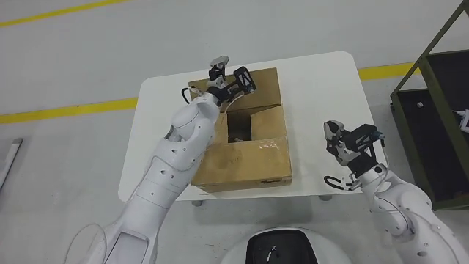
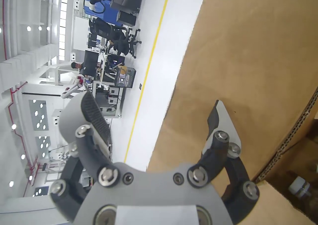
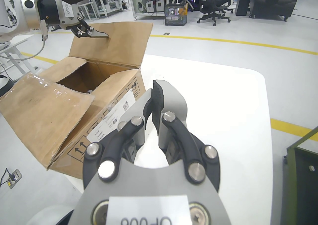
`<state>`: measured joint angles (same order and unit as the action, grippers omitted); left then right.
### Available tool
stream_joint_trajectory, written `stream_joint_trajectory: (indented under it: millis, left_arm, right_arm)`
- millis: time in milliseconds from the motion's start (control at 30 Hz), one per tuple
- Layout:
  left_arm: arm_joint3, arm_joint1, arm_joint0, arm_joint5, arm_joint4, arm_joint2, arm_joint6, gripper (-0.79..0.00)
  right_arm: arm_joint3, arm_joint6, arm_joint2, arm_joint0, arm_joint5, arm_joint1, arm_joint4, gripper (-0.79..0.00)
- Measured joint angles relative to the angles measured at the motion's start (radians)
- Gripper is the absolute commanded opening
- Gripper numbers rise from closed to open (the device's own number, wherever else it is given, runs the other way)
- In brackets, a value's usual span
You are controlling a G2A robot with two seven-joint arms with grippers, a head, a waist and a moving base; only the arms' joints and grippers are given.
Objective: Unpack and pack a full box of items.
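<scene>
- From above: cardboard box (image 1: 245, 154) open on the white counter (image 1: 322, 81); left pincer (image 1: 222, 67) at its raised far flap (image 1: 260, 88); right pincer (image 1: 333, 130) beside the box, apart from it
- Left wrist: fingers (image 2: 87, 112) spread wide, flap edge between them, one finger in front of the flap's brown face
- Right wrist: pads (image 3: 157, 97) pressed together on nothing, above the counter, box near, toward the left arm

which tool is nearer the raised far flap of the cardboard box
Left. The left tool is open astride the edge of the flap. The right tool is shut above the table beside the box, well clear of the flap.
</scene>
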<state>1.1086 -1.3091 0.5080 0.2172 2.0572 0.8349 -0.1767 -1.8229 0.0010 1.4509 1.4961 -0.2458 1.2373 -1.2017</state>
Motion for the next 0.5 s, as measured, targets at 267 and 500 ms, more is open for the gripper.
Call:
stream_joint_trajectory:
  millis: [267, 500]
  left_arm:
    - [-0.045, -0.014, -0.002, -0.008, 0.005, 0.0, 0.006, 0.0]
    - [0.0, -0.017, 0.015, -0.005, -0.084, 0.055, 0.025, 0.0]
  right_arm:
    - [0.005, 0.004, 0.0, -0.006, -0.002, -0.001, 0.001, -0.785]
    - [0.009, -0.005, 0.002, -0.009, -0.014, 0.002, 0.08, -0.785]
